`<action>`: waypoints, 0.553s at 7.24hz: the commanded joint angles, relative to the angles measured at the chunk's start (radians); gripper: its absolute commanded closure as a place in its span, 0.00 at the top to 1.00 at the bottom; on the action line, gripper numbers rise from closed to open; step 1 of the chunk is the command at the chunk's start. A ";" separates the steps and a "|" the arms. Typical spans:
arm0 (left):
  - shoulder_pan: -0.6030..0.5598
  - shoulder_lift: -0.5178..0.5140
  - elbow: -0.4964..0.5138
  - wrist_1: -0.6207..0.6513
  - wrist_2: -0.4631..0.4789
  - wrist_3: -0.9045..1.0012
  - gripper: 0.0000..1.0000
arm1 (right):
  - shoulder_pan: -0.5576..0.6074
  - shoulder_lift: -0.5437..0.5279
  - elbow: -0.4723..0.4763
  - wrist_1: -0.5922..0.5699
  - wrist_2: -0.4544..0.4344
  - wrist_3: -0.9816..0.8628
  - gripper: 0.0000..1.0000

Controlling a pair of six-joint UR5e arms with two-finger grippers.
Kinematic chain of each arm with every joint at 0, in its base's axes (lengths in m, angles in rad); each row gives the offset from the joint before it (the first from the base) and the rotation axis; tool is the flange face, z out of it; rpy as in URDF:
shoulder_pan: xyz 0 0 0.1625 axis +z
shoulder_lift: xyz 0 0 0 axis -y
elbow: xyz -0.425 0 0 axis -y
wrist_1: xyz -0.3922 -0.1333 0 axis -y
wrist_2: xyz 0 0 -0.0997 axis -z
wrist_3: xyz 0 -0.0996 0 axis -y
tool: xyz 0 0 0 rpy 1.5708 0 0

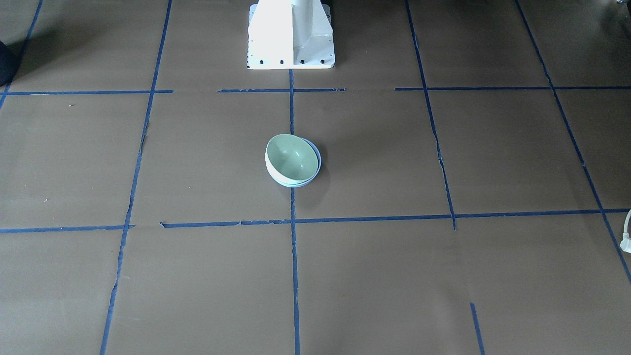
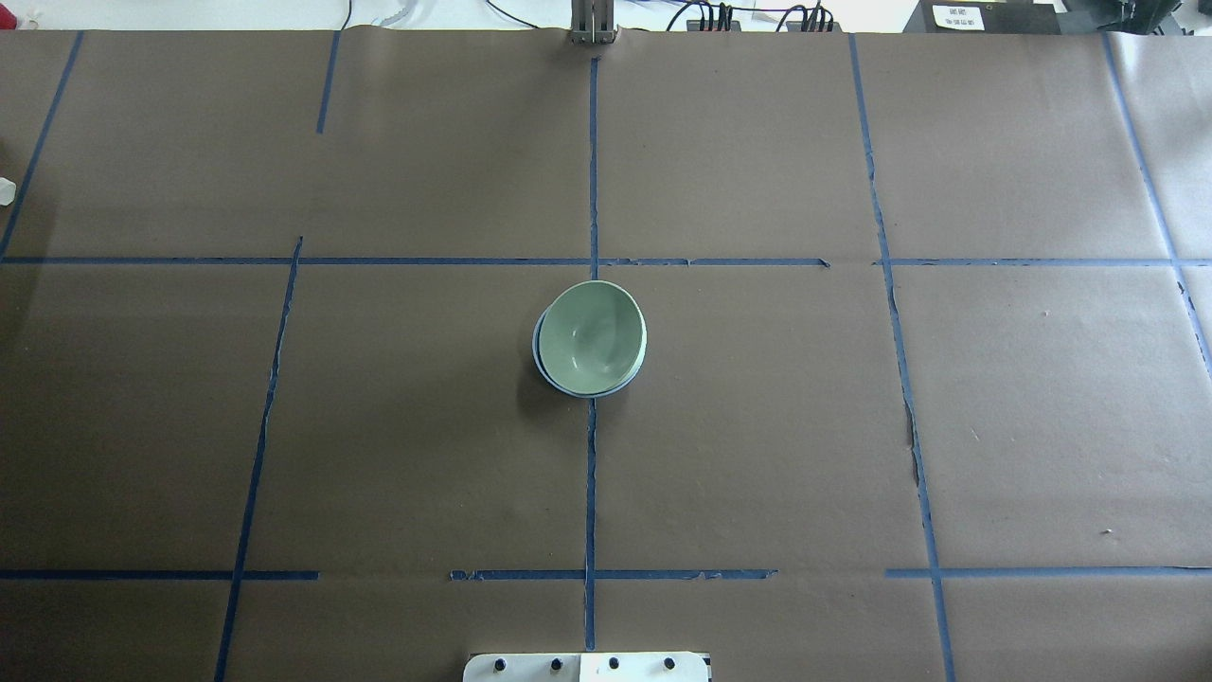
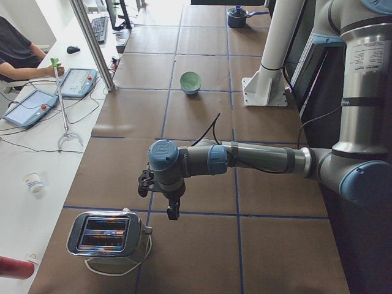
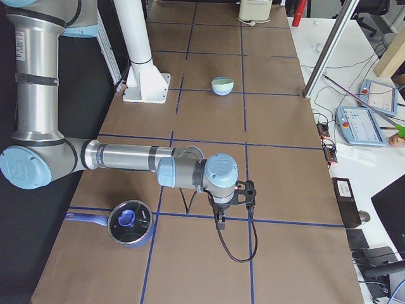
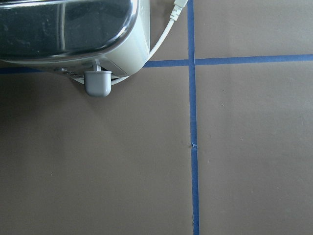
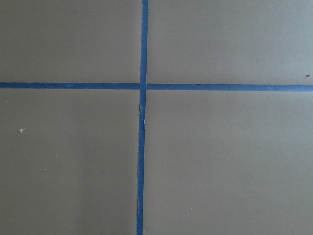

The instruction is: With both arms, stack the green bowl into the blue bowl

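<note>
The green bowl (image 1: 291,158) sits nested in the blue bowl (image 1: 297,184) at the middle of the table, tilted, with a sliver of blue rim showing. In the overhead view the green bowl (image 2: 592,336) covers most of the blue bowl (image 2: 539,355). Both arms are far from the bowls, out at the table's ends. My left gripper (image 3: 173,212) shows only in the exterior left view, hanging near the toaster; I cannot tell if it is open. My right gripper (image 4: 219,221) shows only in the exterior right view, beside the pot; I cannot tell its state. No fingers show in either wrist view.
A chrome toaster (image 3: 107,236) with a white cord stands at the left end, also in the left wrist view (image 5: 68,29). A lidded blue pot (image 4: 130,223) stands at the right end. The white pedestal (image 1: 291,34) stands behind the bowls. An operator sits beyond the table's edge.
</note>
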 commanded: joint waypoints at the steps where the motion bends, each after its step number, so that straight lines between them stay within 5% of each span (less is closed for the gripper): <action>1: 0.000 0.000 0.000 0.000 0.000 0.000 1.00 | -0.002 0.000 0.002 0.000 0.001 0.002 1.00; 4: 0.000 0.000 0.000 -0.002 0.000 0.000 1.00 | -0.003 0.000 0.008 0.000 0.003 0.000 1.00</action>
